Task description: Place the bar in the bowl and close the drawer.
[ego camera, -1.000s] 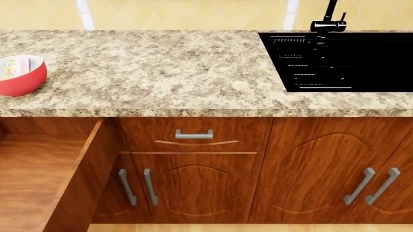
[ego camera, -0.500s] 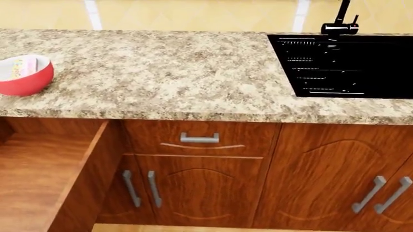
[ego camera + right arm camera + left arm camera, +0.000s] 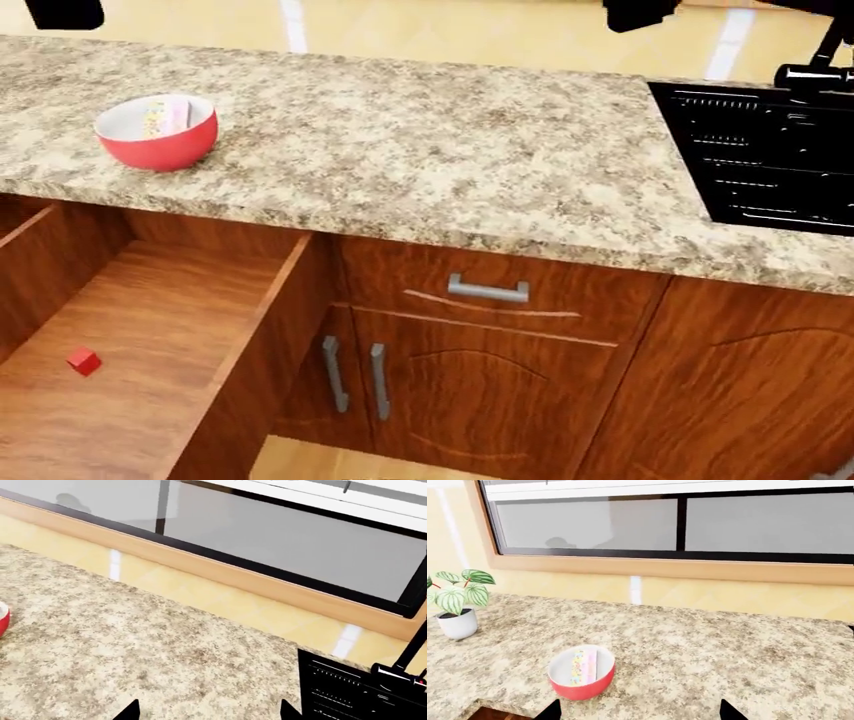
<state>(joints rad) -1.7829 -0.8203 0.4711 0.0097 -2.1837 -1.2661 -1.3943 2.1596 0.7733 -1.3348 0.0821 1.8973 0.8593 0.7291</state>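
Observation:
The red bowl (image 3: 156,134) stands on the granite counter at the left, and the pale speckled bar (image 3: 168,114) lies inside it. In the left wrist view the bowl (image 3: 581,680) with the bar (image 3: 585,665) sits just ahead of my left gripper (image 3: 639,715), which is open and empty, hovering above the counter. My right gripper (image 3: 210,715) is also open and empty, over bare counter near the sink. The wooden drawer (image 3: 140,320) under the bowl stands pulled out, wide open.
A tiny red cube (image 3: 84,361) lies on the drawer floor. A smaller drawer with a silver handle (image 3: 489,291) is to the right, above cabinet doors. The black sink (image 3: 774,150) and faucet (image 3: 400,672) are at the right. A potted plant (image 3: 457,605) stands beyond the bowl.
The head view has swung left and down: the bowl sits further right in it, more of the open drawer shows, and dark arm parts appear at its top edge.

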